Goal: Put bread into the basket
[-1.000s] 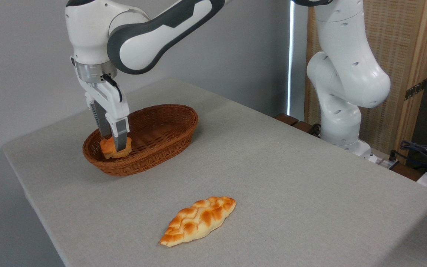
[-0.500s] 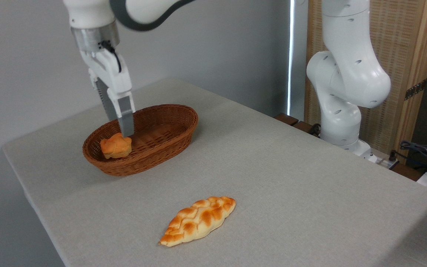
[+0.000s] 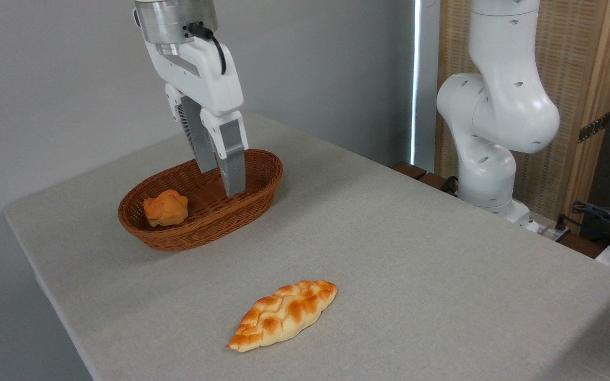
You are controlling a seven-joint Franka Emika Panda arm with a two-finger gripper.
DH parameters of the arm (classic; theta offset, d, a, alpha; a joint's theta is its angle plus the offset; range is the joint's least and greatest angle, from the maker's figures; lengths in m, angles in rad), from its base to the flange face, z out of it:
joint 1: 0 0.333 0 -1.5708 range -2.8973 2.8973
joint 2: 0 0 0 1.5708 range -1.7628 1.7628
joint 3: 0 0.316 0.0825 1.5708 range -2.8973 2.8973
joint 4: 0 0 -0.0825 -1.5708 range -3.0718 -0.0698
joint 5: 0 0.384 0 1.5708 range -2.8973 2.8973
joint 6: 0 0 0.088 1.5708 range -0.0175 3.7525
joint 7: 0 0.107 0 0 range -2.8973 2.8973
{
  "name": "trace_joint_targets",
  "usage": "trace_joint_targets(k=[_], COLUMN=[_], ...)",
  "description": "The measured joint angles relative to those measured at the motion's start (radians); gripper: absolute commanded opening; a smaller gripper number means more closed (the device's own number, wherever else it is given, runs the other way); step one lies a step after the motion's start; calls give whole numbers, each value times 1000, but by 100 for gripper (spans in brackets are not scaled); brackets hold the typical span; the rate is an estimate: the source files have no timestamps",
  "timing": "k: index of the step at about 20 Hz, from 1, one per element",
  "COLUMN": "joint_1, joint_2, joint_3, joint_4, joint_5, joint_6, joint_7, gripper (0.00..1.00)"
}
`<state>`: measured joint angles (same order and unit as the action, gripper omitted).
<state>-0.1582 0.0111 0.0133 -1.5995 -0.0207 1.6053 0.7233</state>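
The small knobbly orange bread (image 3: 166, 208) lies inside the reddish-brown wicker basket (image 3: 241, 203), at its left end. My gripper (image 3: 220, 179) hangs above the table in front of the basket, to the right of the bun and clear of it. Its two grey fingers (image 3: 232, 169) stand apart with nothing between them, so the gripper is open.
A longer braided golden loaf (image 3: 283, 315) lies on the grey table (image 3: 416, 264) near the front edge. The arm's white base (image 3: 490, 159) stands at the table's far right, with cables (image 3: 601, 217) beyond it. The table's left edge falls off close to the basket.
The gripper let go of the bun, which stayed in the basket's left end. It then rose and moved right, from around the bun to above the table in front of the basket.
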Motion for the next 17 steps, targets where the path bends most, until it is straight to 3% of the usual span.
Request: trace_joint_targets(k=[17], joint_1=[0], joint_2=[0], joint_3=[51], joint_4=[3], joint_5=[0], joint_6=[32], joint_7=[0], gripper=[100])
